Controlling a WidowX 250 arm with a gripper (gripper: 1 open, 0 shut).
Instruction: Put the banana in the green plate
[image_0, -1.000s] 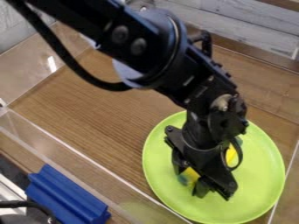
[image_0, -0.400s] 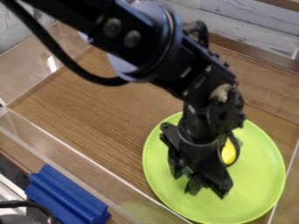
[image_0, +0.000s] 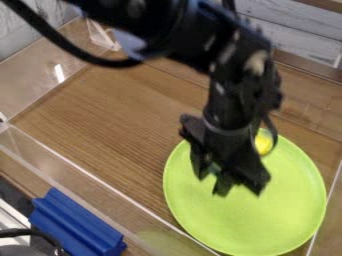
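A wooden tabletop (image_0: 107, 120) stretches wide and bare to the left of the gripper (image_0: 230, 180), whose blurred fingers look pressed together over the green plate (image_0: 201, 215), the banana (image_0: 265, 145) held in their grip.

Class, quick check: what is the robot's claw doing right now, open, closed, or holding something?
Claw: closed and holding the banana, above the green plate.

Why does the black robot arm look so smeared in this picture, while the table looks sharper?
In the camera view, the arm and its gripper are motion-blurred, their edges streaked; the wooden table and green plate stay comparatively crisp. The banana shows only as a soft yellow patch behind the gripper.
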